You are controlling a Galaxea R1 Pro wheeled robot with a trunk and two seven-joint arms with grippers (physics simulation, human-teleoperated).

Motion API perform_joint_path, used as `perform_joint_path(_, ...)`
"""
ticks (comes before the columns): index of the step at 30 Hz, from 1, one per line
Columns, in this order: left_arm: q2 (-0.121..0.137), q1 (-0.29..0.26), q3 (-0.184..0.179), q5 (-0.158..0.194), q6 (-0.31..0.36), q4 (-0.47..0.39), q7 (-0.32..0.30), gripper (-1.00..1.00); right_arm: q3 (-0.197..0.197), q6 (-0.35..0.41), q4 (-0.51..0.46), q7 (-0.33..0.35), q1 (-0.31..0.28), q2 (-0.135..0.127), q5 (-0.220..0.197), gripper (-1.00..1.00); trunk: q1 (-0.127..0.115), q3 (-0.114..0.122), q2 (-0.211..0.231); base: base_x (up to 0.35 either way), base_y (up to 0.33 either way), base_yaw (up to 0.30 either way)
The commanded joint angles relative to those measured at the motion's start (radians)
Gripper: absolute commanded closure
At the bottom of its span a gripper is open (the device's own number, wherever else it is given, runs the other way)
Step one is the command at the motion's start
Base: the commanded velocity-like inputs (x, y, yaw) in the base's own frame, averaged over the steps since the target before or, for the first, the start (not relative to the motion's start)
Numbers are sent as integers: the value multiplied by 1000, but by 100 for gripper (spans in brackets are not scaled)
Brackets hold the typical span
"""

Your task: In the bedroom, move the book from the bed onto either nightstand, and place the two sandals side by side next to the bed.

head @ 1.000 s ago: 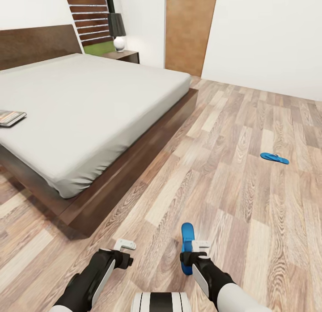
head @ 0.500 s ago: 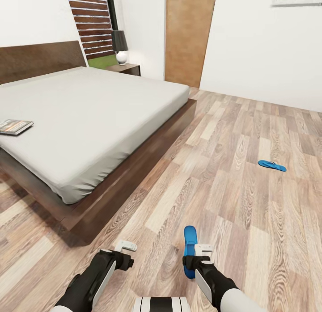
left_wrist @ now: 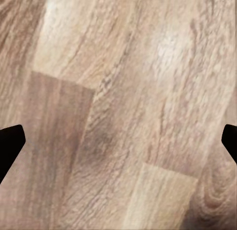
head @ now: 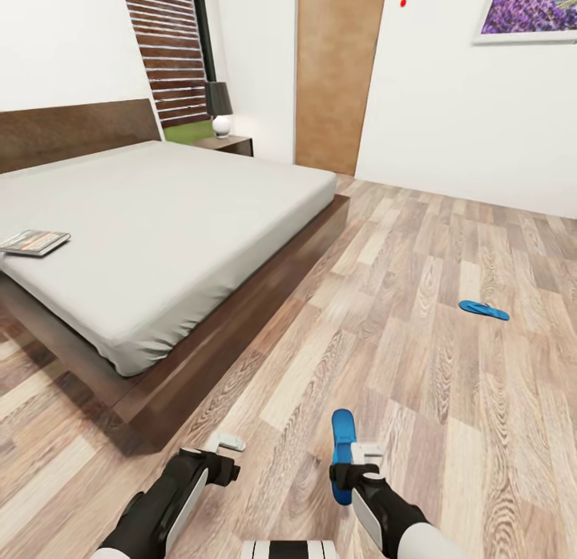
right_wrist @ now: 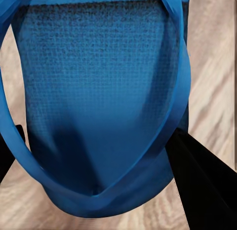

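A bedroom in a simulator's render: the right pincer is clamped on a blue sandal, held low over the wood-plank floor with its long axis pointing away from the robot; in the right wrist view the sandal's textured sole and strap sit between the dark fingers. The left pincer hangs beside it over bare floor, its fingers apart and holding nothing; the left wrist view shows planks with a dark fingertip at each side edge. The second sandal lies flat on the floor at the robot's right, well apart from the bed and from the held sandal. The bed, with grey mattress and dark wooden frame, fills the left of the head view, its near corner not far from the left arm. The book lies flat on the mattress near its far left edge. Behind the bed's far corner stands a nightstand carrying a lamp with a dark shade, beside a slatted window. A tan door stands in the white wall, and a purple lavender picture hangs at upper right, with a small red dot on the wall between them.
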Motion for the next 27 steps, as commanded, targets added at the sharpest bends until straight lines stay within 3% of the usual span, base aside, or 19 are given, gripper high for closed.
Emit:
perform_joint_path(1,0,0,-1,-1,5,-1,-1,-100,0,6,-2,-4,0,-1,-2,100,-1,3,0,0,0,0)
perform_joint_path(9,0,0,-1,-1,5,-1,-1,-100,0,5,-1,-3,7,-6,-2,100,-4,33,2,0,0,-75)
perform_joint_path(27,0,0,-13,-1,5,-1,-1,-100,0,4,-1,-2,11,-7,-2,100,-12,94,6,0,0,-258)
